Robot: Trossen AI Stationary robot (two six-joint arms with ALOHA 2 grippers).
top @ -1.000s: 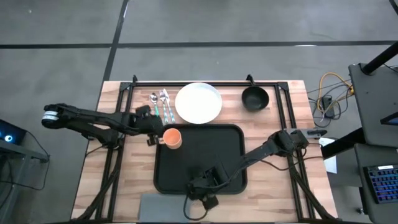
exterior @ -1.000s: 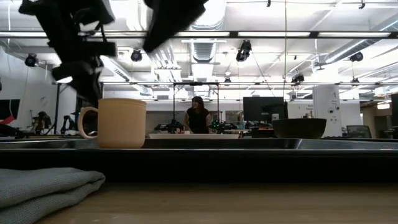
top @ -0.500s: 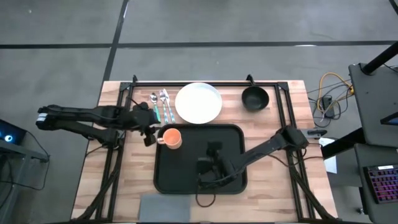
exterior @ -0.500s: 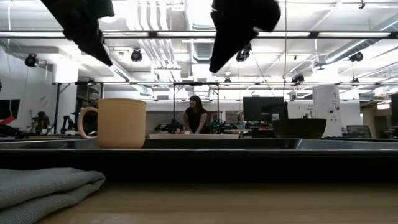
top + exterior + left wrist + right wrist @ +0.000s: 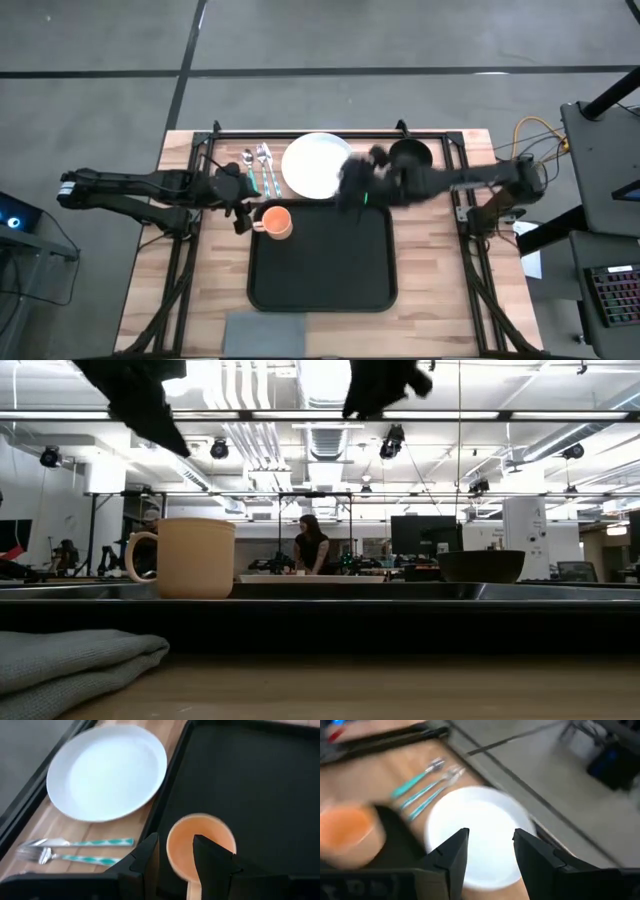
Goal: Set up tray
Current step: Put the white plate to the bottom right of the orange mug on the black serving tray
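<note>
Your wooden table (image 5: 430, 290) carries the black tray (image 5: 320, 285) at its centre, an orange mug (image 5: 277, 222) standing in the tray's 10 o'clock corner. Your left gripper (image 5: 243, 205) hangs just off the mug's handle at 9 o'clock, fingers spread. At the tray's 12 o'clock, your right gripper (image 5: 350, 184) hovers fingers apart over the white plate's (image 5: 312, 165) edge.

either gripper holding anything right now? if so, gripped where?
Nothing is held. The left gripper is open just short of the orange mug on the tray; the right gripper is open above the white plate.
</note>
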